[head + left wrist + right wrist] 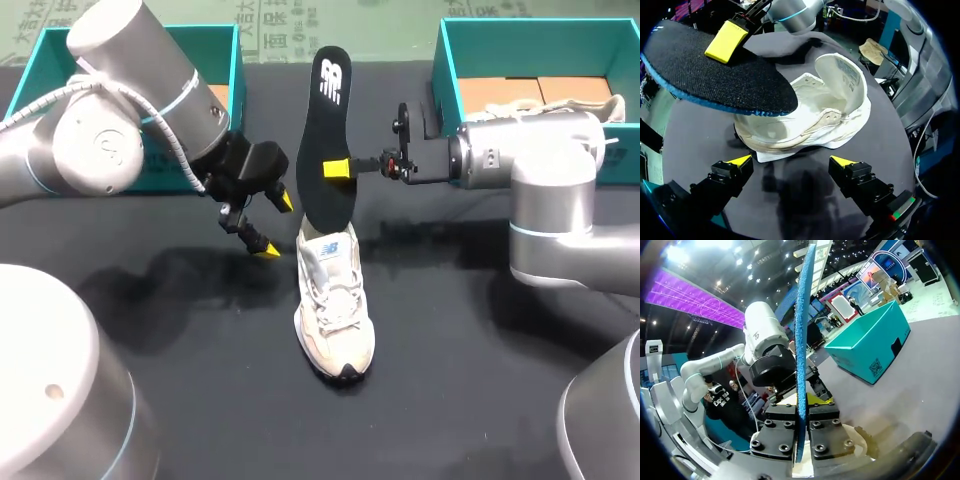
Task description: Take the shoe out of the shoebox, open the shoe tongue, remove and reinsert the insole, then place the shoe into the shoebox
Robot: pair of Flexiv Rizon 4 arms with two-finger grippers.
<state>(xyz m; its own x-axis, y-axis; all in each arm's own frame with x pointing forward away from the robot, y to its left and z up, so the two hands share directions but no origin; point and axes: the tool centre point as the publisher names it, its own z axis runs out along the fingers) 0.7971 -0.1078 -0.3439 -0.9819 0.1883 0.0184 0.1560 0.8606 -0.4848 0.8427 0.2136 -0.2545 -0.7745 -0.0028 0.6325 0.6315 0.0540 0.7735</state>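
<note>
A cream sneaker [335, 310] stands upright on the black table, toe toward the near edge, its tongue [842, 75] pulled up and back. My right gripper [330, 168] is shut on a black insole [325, 130] with a blue underside, holding it on end, its lower tip just above the sneaker's opening. The right wrist view shows the insole [801, 335] edge-on, pinched between the fingers [827, 425]. My left gripper [275, 226] hangs open just left of the sneaker, holding nothing. In its own view the left gripper [792, 161] faces the sneaker [810, 117], with the insole [715, 75] above.
A teal shoebox [445, 60] stands at the back right with a second pale shoe [560, 102] in it. Another teal box [238, 70] stands at the back left, behind my left arm. Bare black cloth lies in front of the sneaker.
</note>
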